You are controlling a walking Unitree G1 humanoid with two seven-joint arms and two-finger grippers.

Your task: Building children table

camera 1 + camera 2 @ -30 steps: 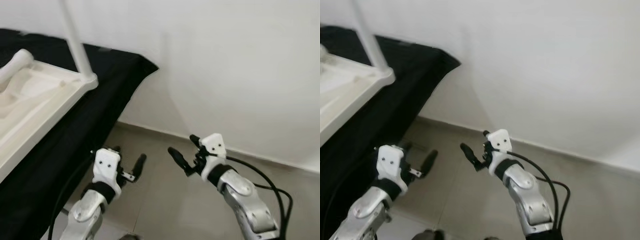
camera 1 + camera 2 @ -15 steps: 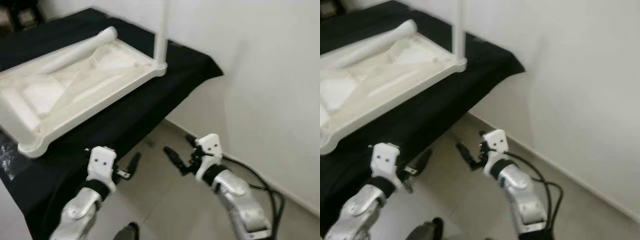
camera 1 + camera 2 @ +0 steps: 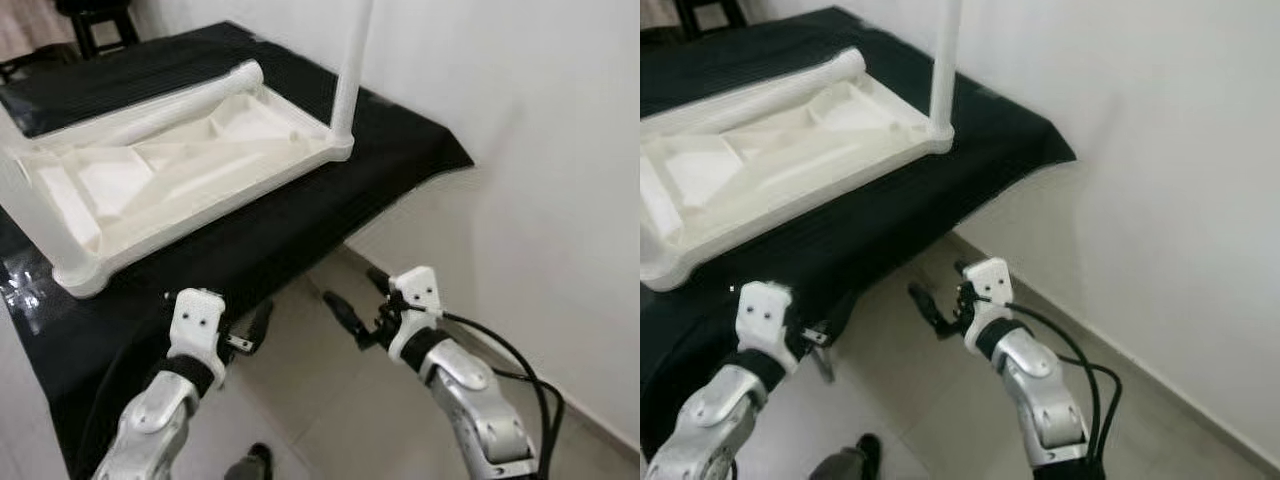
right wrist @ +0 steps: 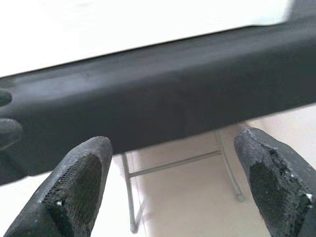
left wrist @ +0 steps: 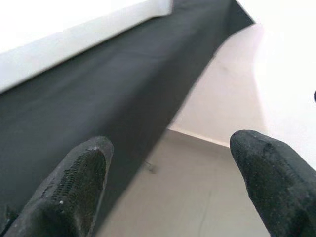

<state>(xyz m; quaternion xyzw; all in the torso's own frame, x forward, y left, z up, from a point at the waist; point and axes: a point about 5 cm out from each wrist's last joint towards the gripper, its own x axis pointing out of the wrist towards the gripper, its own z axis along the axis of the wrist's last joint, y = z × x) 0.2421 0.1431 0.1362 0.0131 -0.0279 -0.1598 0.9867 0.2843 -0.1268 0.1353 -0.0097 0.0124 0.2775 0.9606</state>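
A white wall (image 3: 520,130) and a pale tiled floor (image 3: 330,400) frame a bench (image 3: 300,215) draped in black cloth, which carries a white plastic children's table (image 3: 180,170) lying upside down near its far corner. One leg (image 3: 350,70) stands upright at the corner nearest the wall, another leg (image 3: 175,100) lies along the tabletop's far edge. Both arms are held out low in front of the bench edge, above the floor: the left gripper (image 3: 250,335) just beside the hanging cloth and the right gripper (image 3: 355,305) near it, each with fingers spread apart and holding nothing.
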